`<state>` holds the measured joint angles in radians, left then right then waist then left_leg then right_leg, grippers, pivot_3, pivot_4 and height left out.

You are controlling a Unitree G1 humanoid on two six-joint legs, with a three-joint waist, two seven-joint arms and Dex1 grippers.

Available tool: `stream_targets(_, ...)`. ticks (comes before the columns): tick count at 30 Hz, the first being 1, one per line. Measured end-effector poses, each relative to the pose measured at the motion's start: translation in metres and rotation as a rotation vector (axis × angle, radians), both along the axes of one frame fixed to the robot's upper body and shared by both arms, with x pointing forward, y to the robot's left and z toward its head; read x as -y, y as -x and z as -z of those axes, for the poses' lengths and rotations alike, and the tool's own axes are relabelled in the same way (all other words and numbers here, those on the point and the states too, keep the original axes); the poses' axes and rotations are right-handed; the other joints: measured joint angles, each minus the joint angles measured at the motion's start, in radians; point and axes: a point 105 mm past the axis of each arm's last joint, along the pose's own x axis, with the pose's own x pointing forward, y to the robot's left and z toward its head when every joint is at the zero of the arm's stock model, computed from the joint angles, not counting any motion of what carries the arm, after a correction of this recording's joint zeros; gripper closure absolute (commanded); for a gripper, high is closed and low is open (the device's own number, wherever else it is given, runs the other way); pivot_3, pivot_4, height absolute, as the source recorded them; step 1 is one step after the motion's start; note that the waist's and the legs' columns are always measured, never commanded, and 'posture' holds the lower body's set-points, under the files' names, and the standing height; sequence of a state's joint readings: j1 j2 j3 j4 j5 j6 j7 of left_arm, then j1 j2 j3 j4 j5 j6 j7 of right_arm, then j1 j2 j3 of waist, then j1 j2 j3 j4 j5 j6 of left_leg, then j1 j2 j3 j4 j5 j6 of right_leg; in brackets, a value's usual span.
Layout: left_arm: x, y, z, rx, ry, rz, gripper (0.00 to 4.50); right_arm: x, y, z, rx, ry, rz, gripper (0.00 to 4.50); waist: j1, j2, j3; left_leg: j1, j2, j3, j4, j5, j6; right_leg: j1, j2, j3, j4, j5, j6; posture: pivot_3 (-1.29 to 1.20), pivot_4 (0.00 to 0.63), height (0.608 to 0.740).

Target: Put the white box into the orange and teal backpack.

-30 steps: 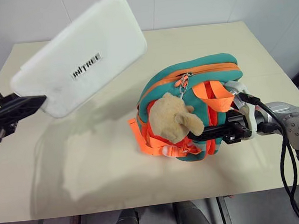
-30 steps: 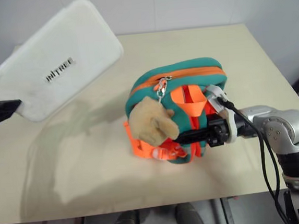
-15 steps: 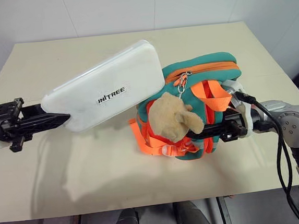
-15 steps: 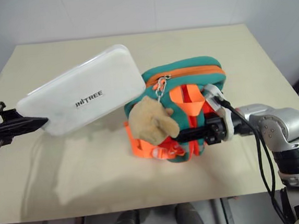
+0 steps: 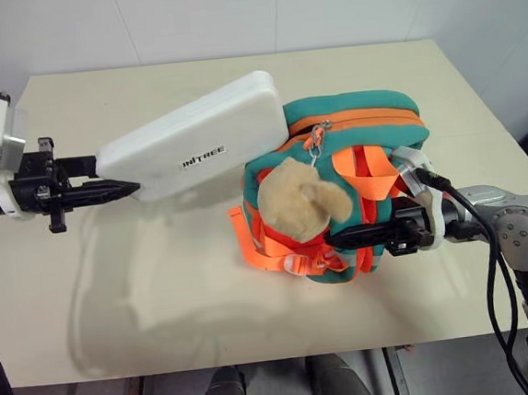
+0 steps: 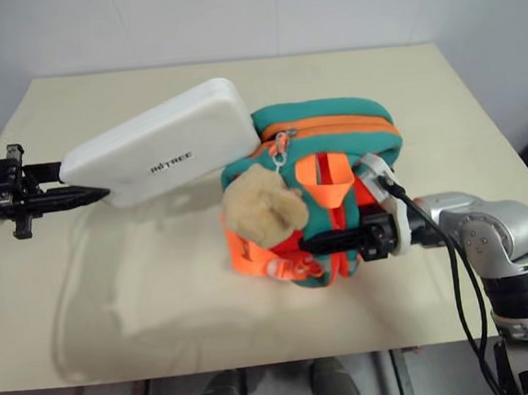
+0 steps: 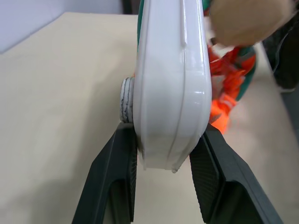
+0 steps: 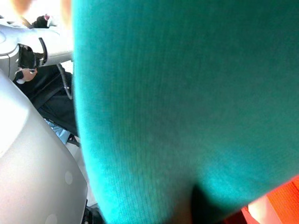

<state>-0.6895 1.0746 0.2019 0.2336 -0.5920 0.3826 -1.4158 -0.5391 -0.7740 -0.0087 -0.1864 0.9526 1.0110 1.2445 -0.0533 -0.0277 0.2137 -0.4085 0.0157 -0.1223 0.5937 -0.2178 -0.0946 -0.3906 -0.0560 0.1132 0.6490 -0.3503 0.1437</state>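
The white box [image 5: 194, 139], with small dark lettering, hangs tilted above the table, and my left gripper [image 5: 120, 187] is shut on its near short end. In the left wrist view the box [image 7: 173, 84] stands edge-on between the two black fingers [image 7: 117, 177]. Its far corner reaches the upper left of the orange and teal backpack [image 5: 359, 120], which stands upright with its zipper along the top. A tan plush toy [image 5: 301, 199] hangs on the backpack's front. My right gripper [image 5: 342, 239] is shut on the backpack among the orange straps, below the toy.
Both things are over a cream table [image 5: 161, 290] with white walls behind it. The near edge runs along the bottom and the right edge lies past the backpack. A black cable [image 5: 496, 260] loops beside my right arm.
My left gripper has carried the white box lower and toward the backpack, rolling it from face-up to nearly edge-on. The right gripper and the backpack have stayed put.
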Motion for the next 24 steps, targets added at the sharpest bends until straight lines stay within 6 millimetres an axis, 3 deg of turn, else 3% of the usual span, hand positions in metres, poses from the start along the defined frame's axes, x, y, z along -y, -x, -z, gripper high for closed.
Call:
stream_targets(10, 0.002, -0.006, 0.013, -0.055, -0.111, 0.039, 3.25, -0.002, 0.002, 0.001, -0.003, -0.005, 0.002, 4.48, -0.002, 0.0, 0.0, 0.0, 0.0, 0.0, 0.002, 0.001, 0.001, -0.001, 0.001, 0.0, 0.004, 0.0, 0.0, 0.0, 0.15, 0.74)
stream_targets(20, 0.018, -0.027, 0.003, -0.028, -0.294, 0.056, 3.25, -0.002, 0.002, 0.001, 0.0, -0.004, 0.006, 4.48, -0.002, 0.0, 0.0, 0.0, 0.0, -0.001, 0.003, 0.001, 0.001, -0.001, 0.001, 0.0, 0.005, 0.0, 0.0, 0.0, 0.15, 0.74)
stream_targets(24, 0.038, -0.041, -0.009, 0.002, -0.346, 0.088, 3.25, -0.004, 0.001, 0.0, 0.006, -0.011, 0.003, 4.48, 0.003, 0.0, 0.0, 0.0, 0.0, -0.002, 0.003, 0.001, 0.001, 0.0, 0.001, -0.001, 0.005, -0.001, 0.0, 0.0, 0.15, 0.74)
